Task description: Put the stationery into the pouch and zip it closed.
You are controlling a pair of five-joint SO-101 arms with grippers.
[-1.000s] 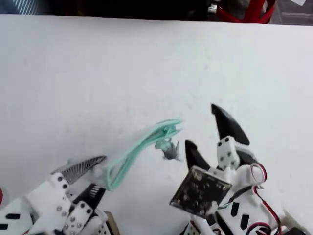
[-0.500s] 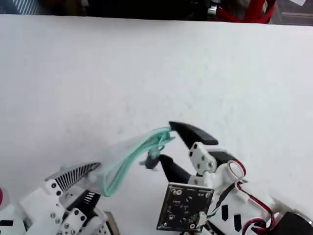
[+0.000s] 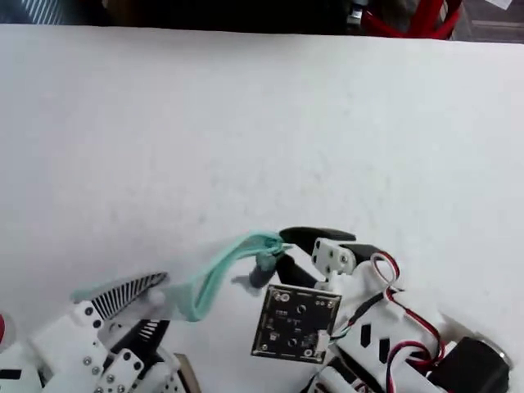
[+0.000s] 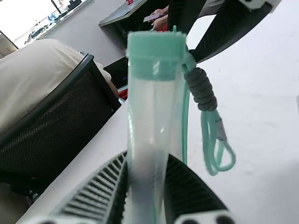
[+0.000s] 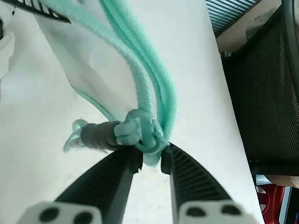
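Observation:
A clear pouch (image 3: 219,268) with a mint-green zipper hangs above the white table (image 3: 246,123) near its front edge. My left gripper (image 3: 164,301) is shut on one end of it; in the left wrist view the pouch (image 4: 152,140) stands up from between the jaws. My right gripper (image 5: 152,161) is closed on the mint zipper end (image 5: 150,145) at the other end of the pouch. The grey zipper pull (image 5: 97,136) with its mint cord loop (image 4: 216,149) hangs right beside the right gripper's fingers (image 3: 315,237).
Both arms crowd the table's front edge, left (image 3: 74,344) and right (image 3: 385,352). A red object (image 3: 409,20) lies beyond the far edge. A black mesh chair (image 4: 51,126) stands off the table.
My right gripper has swung in toward the pouch and closed on its zipper end. The pouch has shifted nearer the front edge, and the left arm has barely moved.

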